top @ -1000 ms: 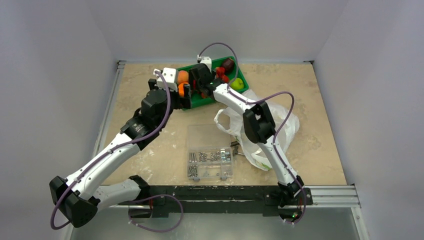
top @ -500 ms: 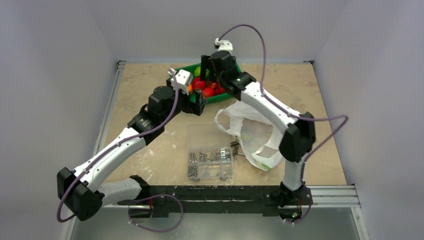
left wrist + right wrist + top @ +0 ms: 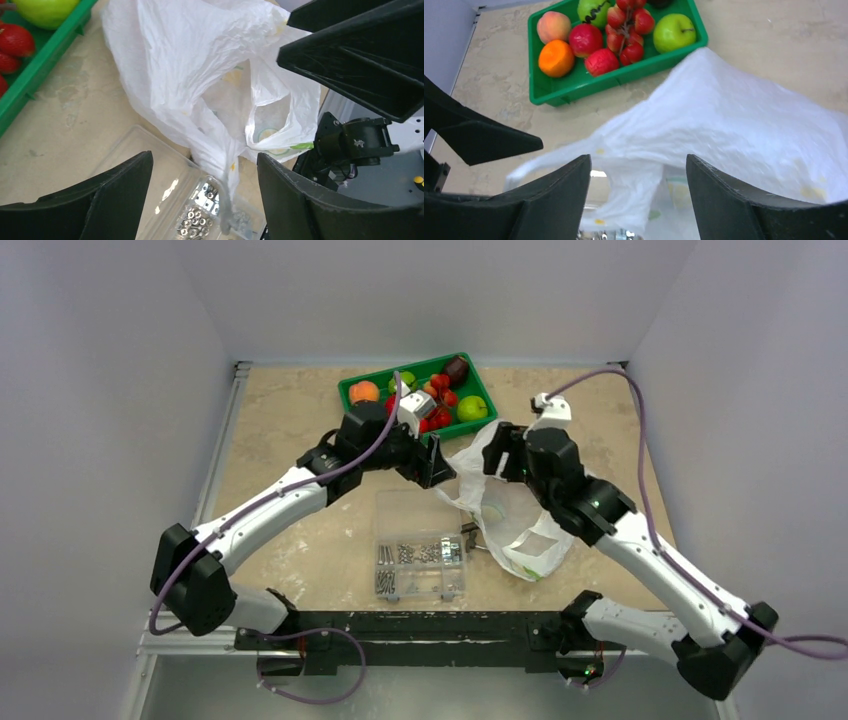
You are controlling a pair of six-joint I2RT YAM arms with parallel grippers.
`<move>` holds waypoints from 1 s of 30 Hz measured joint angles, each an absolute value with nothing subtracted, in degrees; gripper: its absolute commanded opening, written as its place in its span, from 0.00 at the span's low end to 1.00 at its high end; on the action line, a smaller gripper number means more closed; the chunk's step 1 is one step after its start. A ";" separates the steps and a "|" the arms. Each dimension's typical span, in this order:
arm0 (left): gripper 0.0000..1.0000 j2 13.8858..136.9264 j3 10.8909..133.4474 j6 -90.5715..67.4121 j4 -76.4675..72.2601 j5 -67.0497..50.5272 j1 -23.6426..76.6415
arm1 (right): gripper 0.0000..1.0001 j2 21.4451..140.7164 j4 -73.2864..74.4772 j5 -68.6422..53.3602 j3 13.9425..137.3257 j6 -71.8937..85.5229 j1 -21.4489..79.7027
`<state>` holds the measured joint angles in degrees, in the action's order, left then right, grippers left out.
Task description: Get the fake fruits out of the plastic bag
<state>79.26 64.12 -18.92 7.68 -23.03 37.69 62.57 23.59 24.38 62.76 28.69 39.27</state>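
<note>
**Grippers spread wide beside the plastic bag (image 3: 512, 523), fruit lying in the tray**

The fake fruits (image 3: 585, 39) lie together in a green tray (image 3: 639, 68) at the far side of the table (image 3: 285, 425), just beyond both claws. Two red apples (image 3: 602, 61) sit near its front wall. A cluster of small red pieces (image 3: 628, 29) lies behind them, and a green apple (image 3: 674, 32) sits at one end. An orange (image 3: 556, 57) and a peach (image 3: 553, 26) share the other end.

The plastic bag lies crumpled and translucent white on the table, just this side of the tray. One loop handle trails toward the clear screw box (image 3: 420, 542) beside it. Whether anything is inside the bag cannot be told.

The left gripper (image 3: 438, 468) is at the bag's left edge with its fingers (image 3: 115, 200) parted and the bag's loop handle between them. The bag's folds and the box show through the gap below. Whether a fingertip touches the plastic cannot be told.

The right gripper (image 3: 497, 458) is at the bag's far edge, facing the left one. Its jaws are likewise released and hold nothing. The two claws are close together, with the bag's rumpled upper part between and beneath them.
</note>
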 measured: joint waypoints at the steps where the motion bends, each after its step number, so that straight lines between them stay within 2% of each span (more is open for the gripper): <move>1: 0.68 79.61 64.64 -18.90 8.49 -23.35 38.15 | 0.65 59.61 25.10 24.67 61.19 28.97 39.27; 4: 0.57 80.95 66.78 -18.22 10.57 -23.83 40.12 | 0.63 52.27 29.43 25.12 58.76 29.93 39.24; 8: 0.37 82.54 68.55 -16.86 12.99 -23.62 42.22 | 0.55 46.22 34.35 24.80 56.73 31.75 39.27; 12: 0.11 83.85 69.10 -15.53 15.03 -22.87 43.42 | 0.52 44.18 35.40 22.50 50.89 34.11 39.24; 14: 0.02 84.20 69.10 -14.94 15.84 -22.44 44.01 | 0.52 46.30 35.07 20.91 47.27 35.64 39.27; 19: 0.00 84.29 69.10 -12.69 16.23 -22.06 45.36 | 0.52 55.44 35.44 22.59 41.25 42.04 39.31; 23: 0.00 84.05 69.10 -11.38 16.10 -22.11 46.37 | 0.52 59.66 33.69 29.78 39.99 47.70 38.79; 30: 0.00 82.87 68.75 -11.27 15.75 -22.04 46.65 | 0.50 68.60 24.40 33.17 39.20 49.95 28.88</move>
<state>82.87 68.75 -11.27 15.75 -22.04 46.65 68.60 24.40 33.17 39.20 49.95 28.88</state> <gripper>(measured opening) 0.008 0.513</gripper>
